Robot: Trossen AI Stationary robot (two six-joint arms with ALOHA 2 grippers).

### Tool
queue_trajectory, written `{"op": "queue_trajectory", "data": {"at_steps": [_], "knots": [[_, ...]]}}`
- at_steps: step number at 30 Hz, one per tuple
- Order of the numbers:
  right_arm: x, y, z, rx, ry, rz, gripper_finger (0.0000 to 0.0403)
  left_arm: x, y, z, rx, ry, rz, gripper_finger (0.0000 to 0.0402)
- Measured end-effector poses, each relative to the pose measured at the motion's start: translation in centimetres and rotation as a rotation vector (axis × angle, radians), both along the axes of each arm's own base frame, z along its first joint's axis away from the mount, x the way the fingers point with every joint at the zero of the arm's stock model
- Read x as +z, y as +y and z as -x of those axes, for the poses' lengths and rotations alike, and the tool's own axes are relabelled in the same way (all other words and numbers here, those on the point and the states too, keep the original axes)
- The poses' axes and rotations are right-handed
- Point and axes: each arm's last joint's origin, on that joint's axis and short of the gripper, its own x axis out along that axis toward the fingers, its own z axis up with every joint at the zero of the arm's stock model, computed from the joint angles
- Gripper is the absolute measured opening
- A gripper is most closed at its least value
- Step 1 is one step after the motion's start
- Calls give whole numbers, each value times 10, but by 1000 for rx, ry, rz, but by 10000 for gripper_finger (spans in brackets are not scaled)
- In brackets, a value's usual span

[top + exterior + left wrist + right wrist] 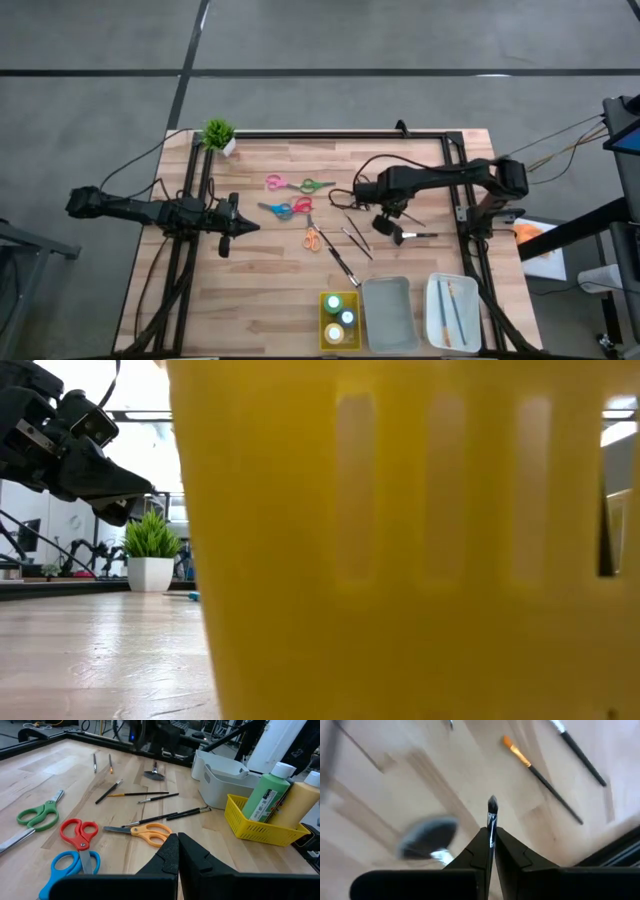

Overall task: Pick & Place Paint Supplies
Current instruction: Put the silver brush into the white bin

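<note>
Yellow plastic fills the low view: the yellow tray (400, 540) stands right against that camera at the near edge of the surface (270, 290). From above it holds three paint bottles (340, 317) with green, pale and yellow tops. Just beside it stands a grey tray (388, 312), and next to that a white tray (452, 312) with thin brushes (448, 305) lying in it.

Farther in, toward the middle of the surface, orange scissors (312, 237) lie beside several loose thin brushes (343, 262). Beyond these lie blue scissors (277, 210) and red scissors (300, 205) touching each other, then pink scissors (275, 182) and green scissors (314, 185).

On the left side, the left end effector (250, 227) hangs above the surface with its fingers pressed together on nothing, pointing toward the scissors.

On the right side, the right end effector (491, 837) is pinched on a thin dark brush (492, 810), whose tip sticks out past the fingertips, above the wood. Just beside it lies a stubby dark brush (410, 235) on the surface, and an orange-tipped brush (540, 775) lies near.

At the far left corner stands a small potted plant (219, 135).
</note>
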Motion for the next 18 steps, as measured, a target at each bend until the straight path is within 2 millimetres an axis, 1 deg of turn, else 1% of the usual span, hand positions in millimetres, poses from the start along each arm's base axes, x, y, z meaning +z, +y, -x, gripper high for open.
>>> {"op": "queue_trajectory", "data": {"at_steps": [5,7,10,13,18], "knots": [[37,17,0,-205,-146,-36,15,0,0,0,0,0,0,0],[49,26,2,-244,-183,-71,15,0,0,0,0,0,0,0],[67,40,11,-283,-192,-123,15,0,0,0,0,0,0,0],[80,56,20,-348,-193,-154,15,0,0,0,-1,0,0,0],[91,88,40,-435,-179,-222,15,0,0,0,0,0,0,0]]}}
